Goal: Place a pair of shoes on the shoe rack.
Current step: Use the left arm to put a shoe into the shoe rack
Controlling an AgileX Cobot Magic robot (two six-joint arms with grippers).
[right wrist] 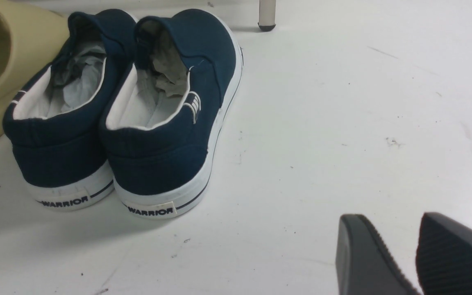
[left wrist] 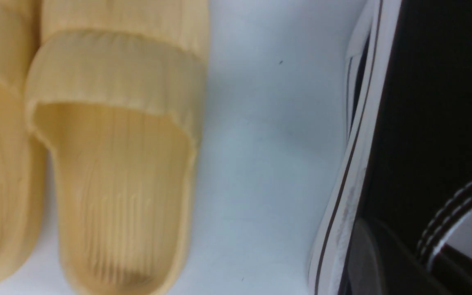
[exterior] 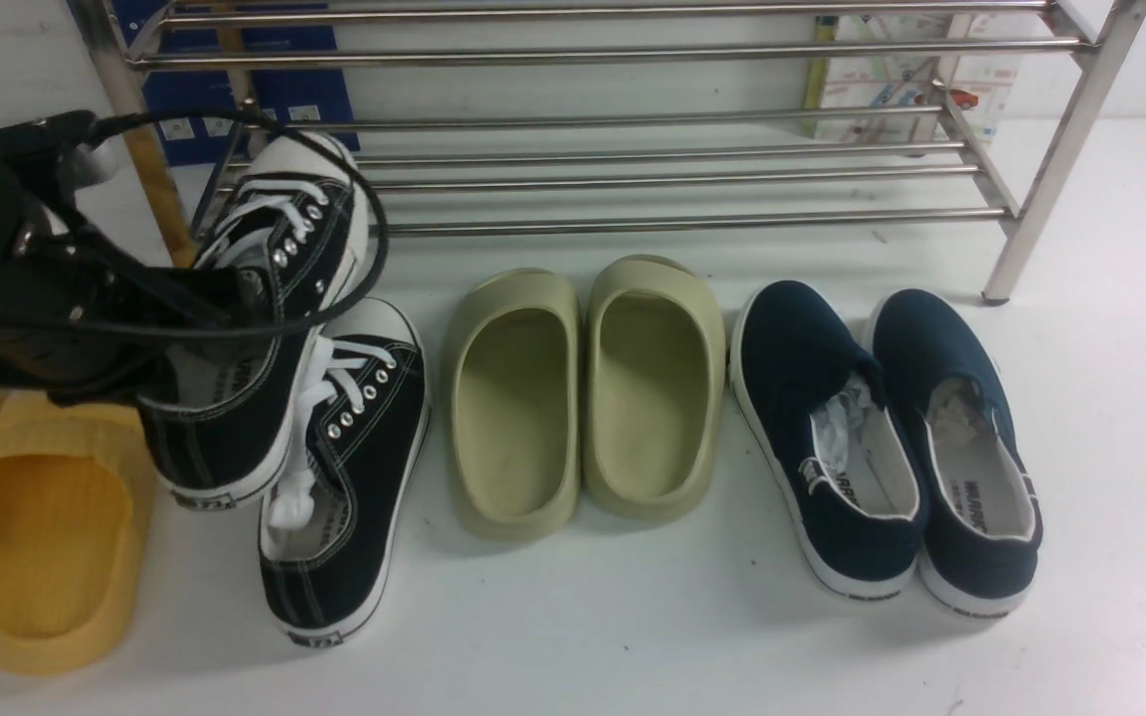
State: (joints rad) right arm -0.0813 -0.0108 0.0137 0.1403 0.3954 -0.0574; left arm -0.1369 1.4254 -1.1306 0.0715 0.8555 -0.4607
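Observation:
One black sneaker (exterior: 225,438) with a white toe cap hangs lifted and tilted, toe pointing at the shoe rack (exterior: 672,224). My left gripper (exterior: 235,298) is shut on its side wall at the collar. In the left wrist view the held sneaker (left wrist: 424,123) fills the edge, with one finger outside and one inside the wall. The second sneaker (exterior: 354,477) lies on the floor, partly under the lifted one. My right gripper (right wrist: 385,217) is open and empty above bare floor, and out of the front view.
Olive-green clogs (exterior: 583,398) and navy slip-ons (exterior: 881,447) stand in a row before the rack. Yellow slippers (exterior: 46,527) lie at the far left, below my left arm. A blue box (exterior: 235,99) stands behind the rack. The rack's right leg (exterior: 1016,259) stands near the navy pair.

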